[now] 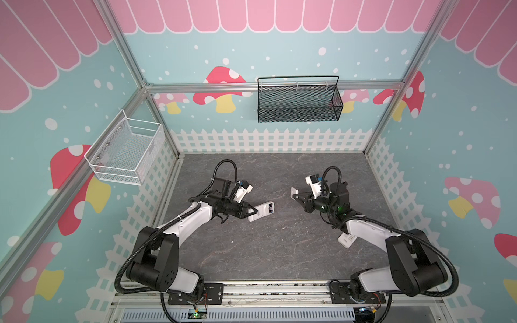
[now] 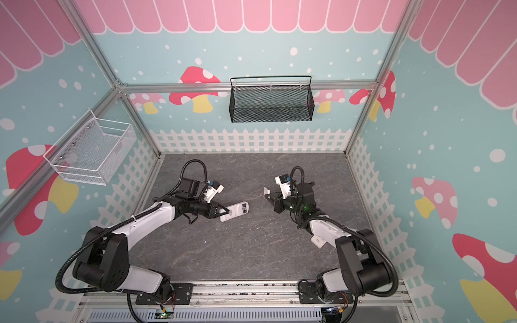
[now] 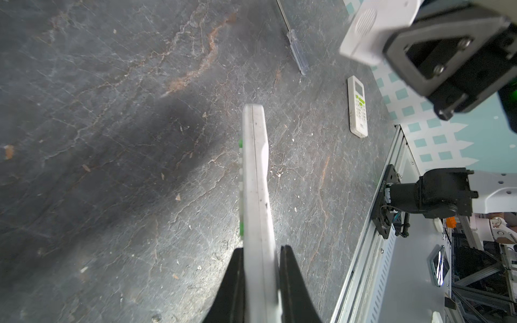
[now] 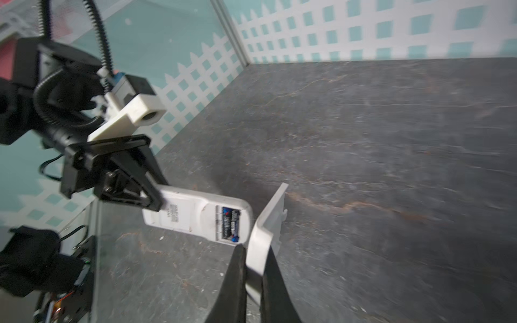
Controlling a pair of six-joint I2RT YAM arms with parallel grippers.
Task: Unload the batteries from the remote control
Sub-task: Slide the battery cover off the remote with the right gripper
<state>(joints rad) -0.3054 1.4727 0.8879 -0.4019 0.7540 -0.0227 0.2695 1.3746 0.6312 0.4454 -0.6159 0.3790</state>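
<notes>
Batteries (image 4: 228,223) sit in the open slot at one end of the white remote (image 4: 193,212). They look dark with bits of blue. They are tiny and blurry, so I cannot tell which way each one lies.

The remote has its back facing up. In both top views its long side runs from 8 o'clock to 2 o'clock. The end with the batteries points to 2 o'clock. The remote is near the middle of the table (image 1: 265,251), lifted a little off it.

The left gripper (image 1: 255,210) pinches the 8 o'clock end tight, with one finger on the back and one on the button side.

Just past the battery end, at 2 o'clock from it, is the white battery lid (image 1: 293,191). It does not touch the remote. The right gripper (image 4: 254,249) is closed tight on this lid and holds it tilted up in the air.

A second remote (image 1: 347,240) lies flat at 4 o'clock, partly under the right arm. A screwdriver (image 3: 298,50) with a clear handle lies on the table near that second remote.
</notes>
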